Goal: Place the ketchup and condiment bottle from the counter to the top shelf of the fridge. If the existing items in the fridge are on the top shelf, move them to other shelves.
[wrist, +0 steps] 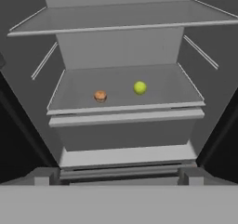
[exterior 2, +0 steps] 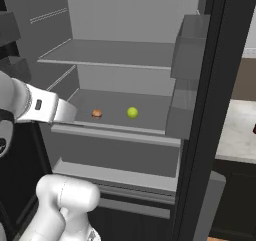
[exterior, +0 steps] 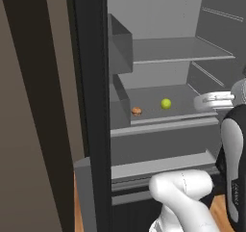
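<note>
Fridge interior fills the left base view, door swung wide, its upper shelf bare while a small brown item and a green ball sit apart on the shelf below, so I judge nothing needs clearing before the bottles come. From the right base view my forearm reaches in from the left toward that lower shelf. Looking along my hand, my claw's fingertips sit just above the bottom frame edge, spread fully and holding nothing; ketchup and condiment bottle are not before me, so I should back out toward the surface.

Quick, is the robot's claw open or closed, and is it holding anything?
Claw: open, holding nothing, facing the fridge shelves.
</note>
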Motion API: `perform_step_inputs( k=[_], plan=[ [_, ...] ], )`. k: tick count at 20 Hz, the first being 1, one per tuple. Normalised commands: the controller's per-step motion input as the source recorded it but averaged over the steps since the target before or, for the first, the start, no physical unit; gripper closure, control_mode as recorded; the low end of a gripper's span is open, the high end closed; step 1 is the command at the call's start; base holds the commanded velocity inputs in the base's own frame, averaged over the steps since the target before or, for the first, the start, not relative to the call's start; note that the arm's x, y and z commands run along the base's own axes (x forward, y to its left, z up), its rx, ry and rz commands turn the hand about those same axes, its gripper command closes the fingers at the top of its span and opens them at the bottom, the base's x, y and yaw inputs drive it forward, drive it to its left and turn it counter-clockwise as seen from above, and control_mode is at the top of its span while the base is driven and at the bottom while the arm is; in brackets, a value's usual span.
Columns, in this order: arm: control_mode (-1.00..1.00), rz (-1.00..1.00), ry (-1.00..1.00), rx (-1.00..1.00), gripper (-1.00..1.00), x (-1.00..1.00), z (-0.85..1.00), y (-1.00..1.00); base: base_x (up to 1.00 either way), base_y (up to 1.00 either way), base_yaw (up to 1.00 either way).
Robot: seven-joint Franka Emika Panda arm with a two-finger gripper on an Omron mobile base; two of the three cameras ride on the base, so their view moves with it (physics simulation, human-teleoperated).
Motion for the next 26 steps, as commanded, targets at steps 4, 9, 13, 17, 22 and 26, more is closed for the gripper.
perform_step_inputs(
  k=[4,9,13,17,22,26],
  plan=[
    [1.00,0.00,0.00,0.00,-1.00,-0.18,0.00,0.00,-0.67,0.00,0.00],
    [1.00,0.00,0.00,0.00,-1.00,0.00,0.00,0.00,-1.00,0.00,0.00],
    [1.00,0.00,0.00,0.00,-1.00,0.00,0.00,0.00,-1.00,-0.10,-0.03],
    [1.00,0.00,0.00,0.00,-1.00,0.00,0.00,0.00,-0.73,-0.68,-0.11],
    [1.00,0.00,0.00,0.00,-1.00,0.00,0.00,0.00,-0.21,-1.00,-0.11],
    [1.00,0.00,0.00,0.00,-1.00,0.00,0.00,0.00,0.00,-1.00,-0.04]
  ],
)
